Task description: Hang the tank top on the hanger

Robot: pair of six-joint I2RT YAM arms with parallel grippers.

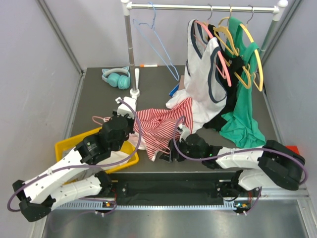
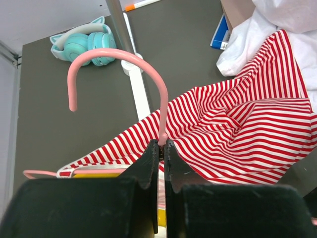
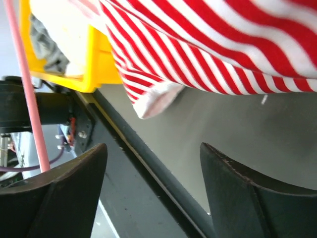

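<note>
The red-and-white striped tank top (image 1: 163,124) lies crumpled mid-table, its hem hanging toward the front edge. My left gripper (image 1: 124,111) is shut on the neck of the salmon-pink hanger (image 1: 99,119), just below its hook. In the left wrist view the hook (image 2: 124,54) curves up above the gripper (image 2: 162,144), the striped fabric (image 2: 237,129) spreads right of it and one hanger arm pokes out at left. My right gripper (image 1: 166,153) is open and empty near the front edge. In the right wrist view it (image 3: 153,148) sits below the striped hem (image 3: 208,44), with a pink hanger rod (image 3: 27,89) at left.
A yellow bin (image 1: 64,146) sits front left under my left arm. A rack pole (image 1: 130,49) stands behind, with a light blue hanger (image 1: 156,44), a white navy-trimmed top (image 1: 205,74), a green garment (image 1: 242,114) and a yellow hanger (image 1: 247,49) on the rail. Teal headphones (image 1: 116,77) lie at back.
</note>
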